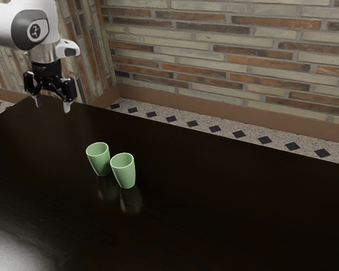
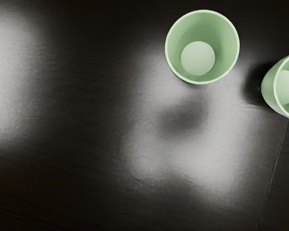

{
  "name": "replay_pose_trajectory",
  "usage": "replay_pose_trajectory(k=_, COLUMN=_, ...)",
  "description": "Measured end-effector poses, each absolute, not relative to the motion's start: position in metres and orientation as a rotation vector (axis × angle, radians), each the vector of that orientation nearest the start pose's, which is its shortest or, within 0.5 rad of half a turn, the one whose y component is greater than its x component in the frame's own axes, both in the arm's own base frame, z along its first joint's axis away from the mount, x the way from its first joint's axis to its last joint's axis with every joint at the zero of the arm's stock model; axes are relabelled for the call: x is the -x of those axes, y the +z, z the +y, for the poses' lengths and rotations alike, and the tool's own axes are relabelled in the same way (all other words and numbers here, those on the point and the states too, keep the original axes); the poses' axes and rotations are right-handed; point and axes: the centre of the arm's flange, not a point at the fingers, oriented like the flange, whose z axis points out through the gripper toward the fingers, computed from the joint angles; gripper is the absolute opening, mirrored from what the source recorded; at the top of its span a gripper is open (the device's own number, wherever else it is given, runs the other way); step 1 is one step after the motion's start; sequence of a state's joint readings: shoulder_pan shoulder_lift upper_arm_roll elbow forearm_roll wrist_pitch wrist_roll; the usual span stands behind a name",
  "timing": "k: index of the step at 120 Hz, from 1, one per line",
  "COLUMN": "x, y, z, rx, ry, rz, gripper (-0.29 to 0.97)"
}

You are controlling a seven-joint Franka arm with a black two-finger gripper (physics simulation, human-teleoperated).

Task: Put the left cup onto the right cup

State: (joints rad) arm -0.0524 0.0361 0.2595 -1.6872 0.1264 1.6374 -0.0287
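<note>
A brick wall (image 1: 226,51) runs behind the scene, with a brown skirting board (image 1: 243,113) at its foot and a speckled floor (image 1: 199,117) set with small black diamonds. In front of it lies the dark, glossy counter (image 1: 214,214).

In the exterior view, my fingers (image 1: 66,104) hang at the upper left, above the counter's far left edge. They point down, stand spread apart and hold nothing. The two green cups stand upright on the counter, well apart from my fingers, lower and toward the exterior view's right. The left cup (image 1: 98,158) sits slightly farther back. The right cup (image 1: 123,169) is just beside it and a little nearer the camera. Both have their mouths up, and each throws a faint reflection on the polished top.

In the wrist view I look straight down on the counter (image 2: 62,144), where pale patches of glare spread over the dark surface. The left cup (image 2: 202,46) shows whole, an open round mouth with a paler bottom inside. The right cup (image 2: 284,86) is cut off by the picture's edge. A narrow strip of shadowed counter lies between them, so they do not touch. Neither cup lies under my hand.
</note>
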Motion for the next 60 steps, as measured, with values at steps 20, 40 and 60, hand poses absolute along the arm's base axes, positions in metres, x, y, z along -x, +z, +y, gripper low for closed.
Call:
replay_pose_trajectory(k=20, x=-0.557, y=0.524, z=0.134, rx=2.999, ry=0.177, rz=-0.358, gripper=0.68)
replay_pose_trajectory(k=40, x=-0.567, y=0.494, z=0.138, rx=3.013, ry=0.171, rz=-0.385, gripper=0.68)
replay_pose_trajectory(k=60, x=-0.576, y=0.465, z=0.146, rx=3.030, ry=0.191, rz=-0.435, gripper=0.68)
